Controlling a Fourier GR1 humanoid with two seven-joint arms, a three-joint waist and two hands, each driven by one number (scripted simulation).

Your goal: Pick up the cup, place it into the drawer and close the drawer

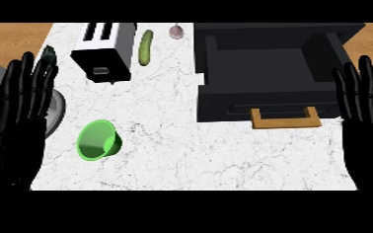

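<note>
Two open hands, left hand (25, 103) and right hand (357, 101), flanking cup (97, 140), drawer (273, 74).

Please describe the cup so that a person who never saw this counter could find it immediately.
Start at the white marble counter and look at its left part, below the toaster and far left of the open dark drawer. There the cup lies tilted on its side, mouth showing. It is the only bright green, round, hollow thing; the cucumber near the toaster is long and darker.
</note>
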